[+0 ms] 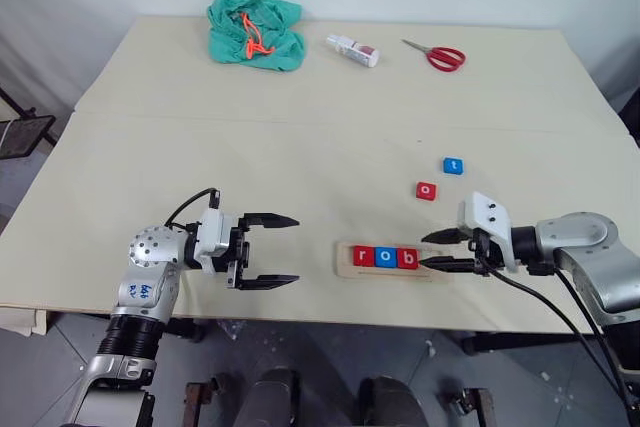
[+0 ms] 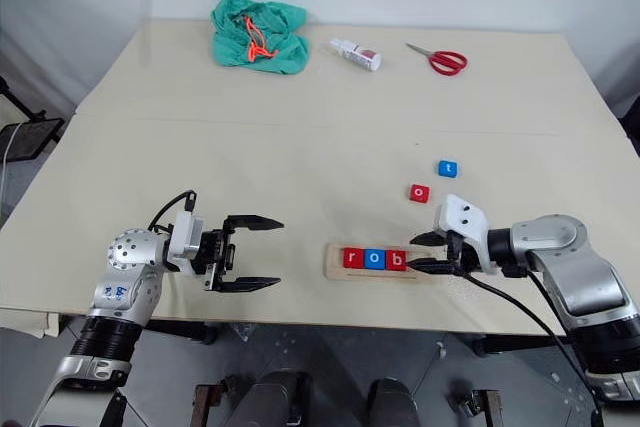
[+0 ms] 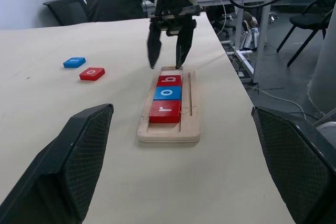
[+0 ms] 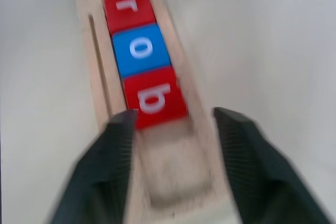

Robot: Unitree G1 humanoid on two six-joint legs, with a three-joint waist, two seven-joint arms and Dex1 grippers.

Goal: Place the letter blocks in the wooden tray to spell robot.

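Since the red o block (image 1: 426,190) looks light and rigid, pinch its side edges; right end effector (image 1: 437,250) is apart, empty, over the wooden tray (image 1: 345,266).

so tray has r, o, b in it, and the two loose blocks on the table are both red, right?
Not quite. The tray does hold r, o, b, but the left eye view shows only one loose block is red, the o block. The other, the t block, is blue. Both lie on the table beyond the tray.
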